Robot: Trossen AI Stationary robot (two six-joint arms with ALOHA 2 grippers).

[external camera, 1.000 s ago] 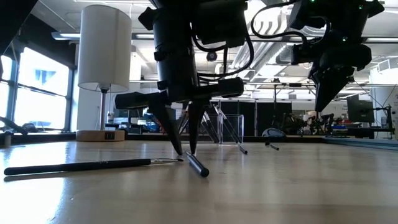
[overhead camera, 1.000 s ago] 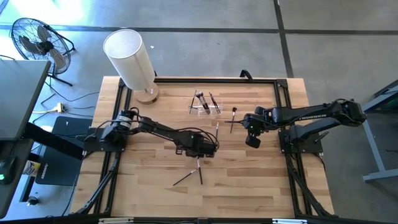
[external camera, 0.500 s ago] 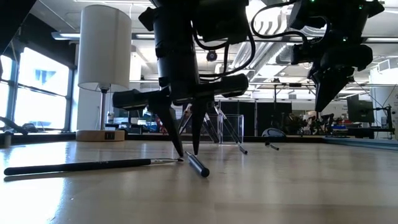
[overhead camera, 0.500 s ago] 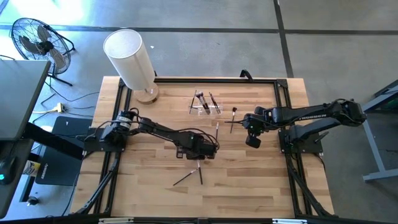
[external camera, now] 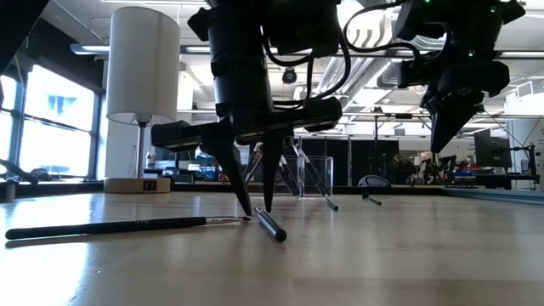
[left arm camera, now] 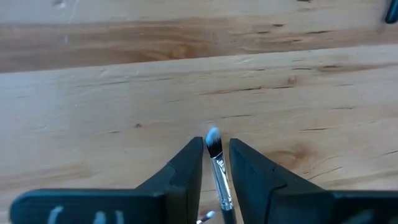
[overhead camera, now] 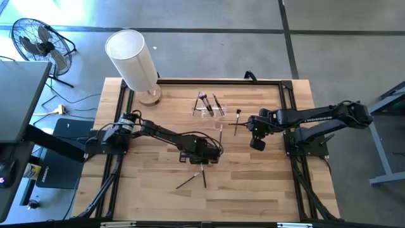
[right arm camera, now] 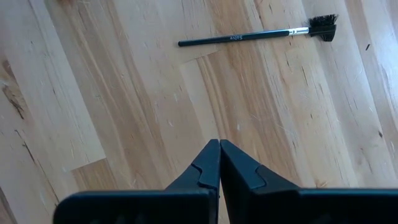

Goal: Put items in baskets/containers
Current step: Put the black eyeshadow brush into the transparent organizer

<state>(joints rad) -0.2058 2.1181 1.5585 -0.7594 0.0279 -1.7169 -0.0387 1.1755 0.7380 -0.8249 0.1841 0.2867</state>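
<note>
Near the table's front middle, the left gripper (left arm camera: 216,163) straddles a brush (left arm camera: 217,168), fingers spread and not yet pinching. It should close squarely on the handle before lifting toward the clear holder (overhead camera: 209,106). The right gripper (right arm camera: 219,163) waits pressed together.

Holder (overhead camera: 209,109): standing at table (overhead camera: 266,183) back, centre.
Two brushes (overhead camera: 196,177): lying near front, seemingly touching.
Lamp (overhead camera: 134,62): standing back-left of holder.

A wooden table (overhead camera: 152,190) carries a white cylinder lamp (overhead camera: 134,60) far left, a clear holder (overhead camera: 209,109) far centre, and brushes (overhead camera: 190,182) lying near centre.
</note>
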